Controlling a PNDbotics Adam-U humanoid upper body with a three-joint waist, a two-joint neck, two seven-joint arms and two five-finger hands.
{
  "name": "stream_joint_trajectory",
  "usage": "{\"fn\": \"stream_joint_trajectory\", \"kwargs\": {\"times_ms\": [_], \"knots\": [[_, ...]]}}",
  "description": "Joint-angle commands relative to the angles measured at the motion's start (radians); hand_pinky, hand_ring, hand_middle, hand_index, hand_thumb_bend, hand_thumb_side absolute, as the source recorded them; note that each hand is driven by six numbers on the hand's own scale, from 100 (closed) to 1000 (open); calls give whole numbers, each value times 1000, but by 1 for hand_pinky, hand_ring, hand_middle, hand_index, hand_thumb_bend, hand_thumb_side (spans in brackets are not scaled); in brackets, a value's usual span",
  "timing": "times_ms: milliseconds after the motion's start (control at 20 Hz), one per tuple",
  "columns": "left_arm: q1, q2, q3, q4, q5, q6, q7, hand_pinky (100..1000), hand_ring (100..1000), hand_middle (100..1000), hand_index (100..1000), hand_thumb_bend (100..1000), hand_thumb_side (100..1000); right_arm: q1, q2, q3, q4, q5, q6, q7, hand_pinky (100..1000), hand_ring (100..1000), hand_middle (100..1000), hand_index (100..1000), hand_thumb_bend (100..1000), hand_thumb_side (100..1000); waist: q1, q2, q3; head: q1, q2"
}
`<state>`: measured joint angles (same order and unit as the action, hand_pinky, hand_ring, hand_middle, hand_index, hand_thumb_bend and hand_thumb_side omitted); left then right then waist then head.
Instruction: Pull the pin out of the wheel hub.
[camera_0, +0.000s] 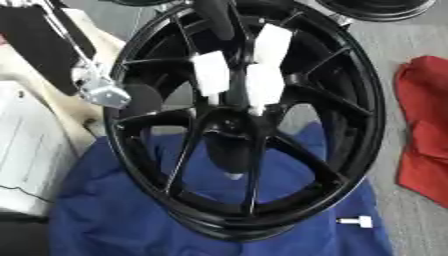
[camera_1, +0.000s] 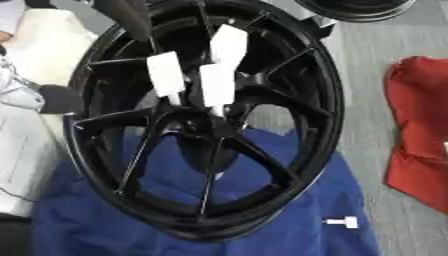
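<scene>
1. A big black wheel hub (camera_0: 249, 120) stands tilted on a blue cloth (camera_0: 114, 215)
2. Three white pins (camera_0: 262, 85) stick out near its middle, close together
3. One small white pin (camera_0: 357, 221) lies on the cloth by the rim
4. A black arm with a silver joint (camera_0: 103, 92) is above the left rim; its hand is hidden, so I cannot tell if it grips
5. A red cloth (camera_0: 424, 125) is cut off at the right
</scene>
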<state>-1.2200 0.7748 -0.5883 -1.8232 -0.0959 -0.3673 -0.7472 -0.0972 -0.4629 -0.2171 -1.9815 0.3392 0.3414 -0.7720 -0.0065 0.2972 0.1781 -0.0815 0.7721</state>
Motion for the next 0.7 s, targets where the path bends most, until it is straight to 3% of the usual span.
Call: {"fn": "stream_joint_trajectory", "kwargs": {"times_ms": [50,700], "knots": [[-29,-14,-4,44,-25,-192,-160,876,828,745,850,341,338,-11,-24,-4,-18,-4,128,-135,750,720,768,792,100,470,-1,-13,-3,7,-2],[-28,-54,-23,145,-75,-289,-160,845,811,736,818,312,335,-22,-15,-8,-18,-13,119,-135,749,719,769,792,100,470,-2,8,-17,18,-2]]}}
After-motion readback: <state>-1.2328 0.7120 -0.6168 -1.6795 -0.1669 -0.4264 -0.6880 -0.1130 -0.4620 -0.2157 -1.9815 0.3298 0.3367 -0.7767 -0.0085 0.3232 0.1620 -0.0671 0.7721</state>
